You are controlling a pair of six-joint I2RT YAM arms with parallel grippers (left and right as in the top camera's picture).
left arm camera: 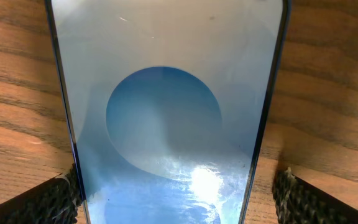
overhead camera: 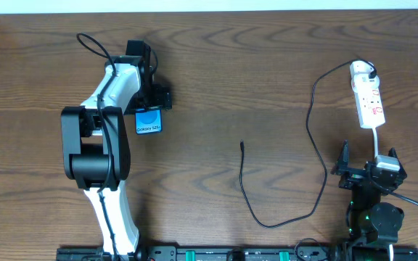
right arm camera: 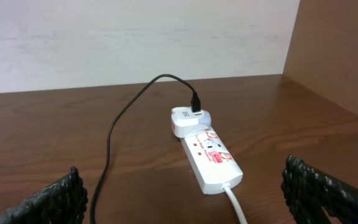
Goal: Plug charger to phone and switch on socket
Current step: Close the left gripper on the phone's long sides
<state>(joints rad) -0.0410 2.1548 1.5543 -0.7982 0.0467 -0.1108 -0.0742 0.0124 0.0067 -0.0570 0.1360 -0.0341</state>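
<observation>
We find the left gripper (overhead camera: 151, 101) poised over the phone (left arm camera: 166, 93), jaws spread wide and straddling its long edges (whether they touch the glass we cannot tell); the right gripper (overhead camera: 369, 168), far to the phone's right, likewise stands open and empty. The charger (overhead camera: 312, 130) runs from the socket (right arm camera: 210, 158), well to the phone's right, and its free tip (overhead camera: 242, 145) lies between the two, nearer the phone. We judge the squeeze should land squarely on both edges, leaving the lettered end free for the plug, since a slim phone may skid on the smooth wooden table (overhead camera: 231, 65). Beyond the phone rises a pale wall (right arm camera: 135, 37); far to its right, a wooden side panel (right arm camera: 340, 62).
</observation>
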